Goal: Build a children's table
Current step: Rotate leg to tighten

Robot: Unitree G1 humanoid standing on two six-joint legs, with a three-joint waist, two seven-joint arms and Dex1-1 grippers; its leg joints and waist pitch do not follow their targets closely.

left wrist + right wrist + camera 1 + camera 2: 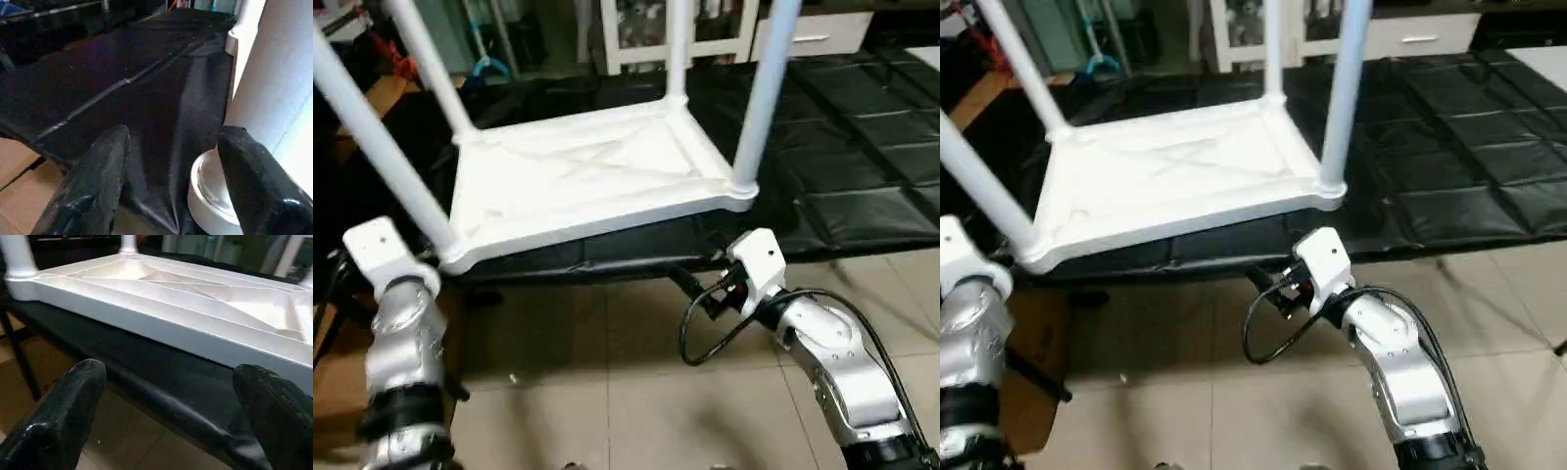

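Observation:
The white tabletop lies upside down on a black padded mat, ribbed underside facing up. Long white legs stand in its corner sockets: front-left, front-right, back-left and back-right. My left gripper is open just beside the front-left leg, one finger close against its socket. My right gripper is open and empty, low in front of the tabletop's near edge, below the front-right corner.
A white glass-door cabinet stands behind the mat. Tiled floor lies in front of the mat's edge. A black cable loops off my right wrist. Wooden and coloured items sit at the far left.

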